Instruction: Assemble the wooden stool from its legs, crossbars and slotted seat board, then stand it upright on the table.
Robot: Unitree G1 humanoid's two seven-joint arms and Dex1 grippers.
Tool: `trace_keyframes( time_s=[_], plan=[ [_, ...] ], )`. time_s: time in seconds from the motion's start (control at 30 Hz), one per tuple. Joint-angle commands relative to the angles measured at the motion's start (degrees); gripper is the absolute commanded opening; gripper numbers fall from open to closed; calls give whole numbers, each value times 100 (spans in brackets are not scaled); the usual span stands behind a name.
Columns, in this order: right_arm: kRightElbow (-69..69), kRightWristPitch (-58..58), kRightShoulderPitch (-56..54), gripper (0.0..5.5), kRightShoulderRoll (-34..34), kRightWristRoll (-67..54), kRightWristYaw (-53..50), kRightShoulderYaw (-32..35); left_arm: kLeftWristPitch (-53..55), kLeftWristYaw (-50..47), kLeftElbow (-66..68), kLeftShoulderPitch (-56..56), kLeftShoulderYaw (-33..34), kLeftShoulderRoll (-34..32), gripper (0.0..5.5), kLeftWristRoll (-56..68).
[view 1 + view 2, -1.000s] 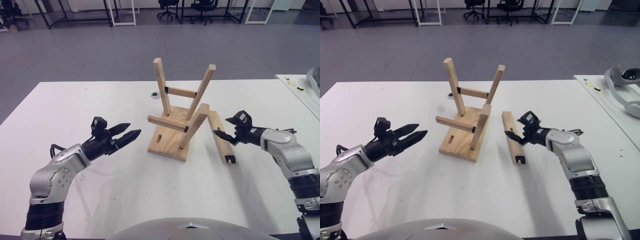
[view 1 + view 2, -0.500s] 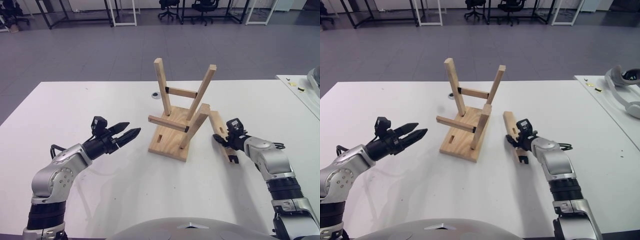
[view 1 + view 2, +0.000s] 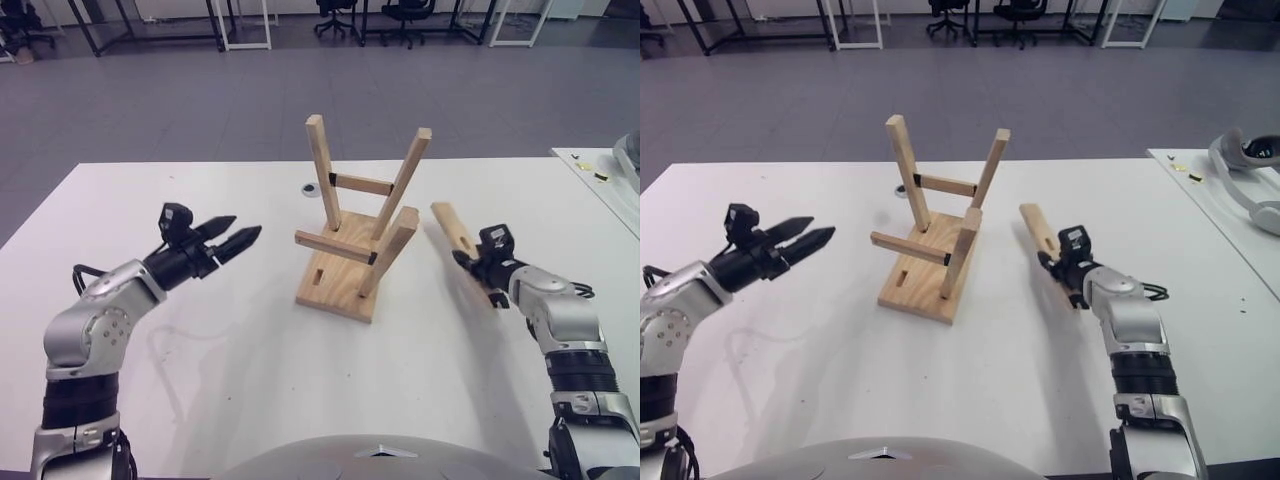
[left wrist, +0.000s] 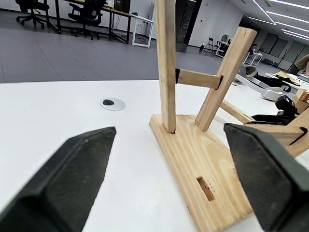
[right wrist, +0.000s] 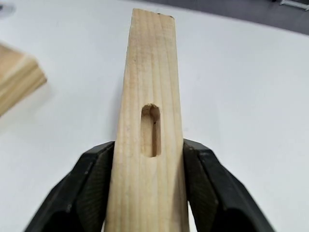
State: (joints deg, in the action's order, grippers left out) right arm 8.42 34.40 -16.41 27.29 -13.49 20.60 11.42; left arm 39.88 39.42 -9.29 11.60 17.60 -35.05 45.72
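Observation:
The slotted seat board (image 3: 340,291) lies flat on the white table (image 3: 200,400). Three legs stand up out of it: two rear legs (image 3: 322,172) joined by a crossbar (image 3: 363,184), and a front leg (image 3: 389,251) with a second crossbar (image 3: 333,247). To the right of the board my right gripper (image 3: 478,266) is shut on a loose leg (image 3: 452,228), held tilted off the table; its mortise slot (image 5: 151,130) faces the right wrist camera. My left gripper (image 3: 244,229) hovers open to the left of the board, pointing at it, with nothing between its fingers (image 4: 72,179).
A round cable grommet (image 3: 312,189) sits in the table behind the stool. A white headset-like object (image 3: 1252,182) rests on a separate table at far right. Desks and office chairs stand across the grey floor beyond.
My right gripper took hold of the loose leg and raised it off the table, away from the seat board. My left arm drew back to the left, still open.

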Motion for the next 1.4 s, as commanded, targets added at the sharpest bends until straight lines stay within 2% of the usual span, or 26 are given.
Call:
trace_keyframes(
  time_s=[0.03, 0.13, 0.27, 0.4, 0.7, 1.07, 1.37, 1.4],
  plan=[
    [-594, -160, -1308, 214, -52, -1260, 302, 950, 551, -44, 34, 1689, 291, -205, 412, 967],
    [-1441, 321, -2064, 214, -268, -2497, 716, 949, 1117, -184, 40, 2857, 58, 128, 412, 1842],
    [-2546, 1039, -2174, 214, -528, -3618, 1100, 220, 1614, -306, 309, 3641, -372, 568, 412, 2327],
    [-3046, 1431, -1909, 214, -584, -4262, 1306, -141, 1806, -539, 506, 3923, -354, 802, 412, 2613],
    [-3103, 1890, -1589, 206, -390, -5426, 1572, -207, 2149, -836, 944, 4194, -85, 927, 412, 3381],
    [-2842, 1953, -1713, 206, -312, -6090, 1229, -86, 2423, -627, 845, 3991, -41, 827, 225, 3827],
    [-2400, 2143, -1776, 206, -268, -7044, 576, 83, 2282, -645, 898, 3999, 10, 798, 206, 3704],
    [-2345, 2127, -1806, 243, -269, -7107, 480, 114, 2203, -671, 966, 4042, 33, 793, 205, 3618]
  ],
)
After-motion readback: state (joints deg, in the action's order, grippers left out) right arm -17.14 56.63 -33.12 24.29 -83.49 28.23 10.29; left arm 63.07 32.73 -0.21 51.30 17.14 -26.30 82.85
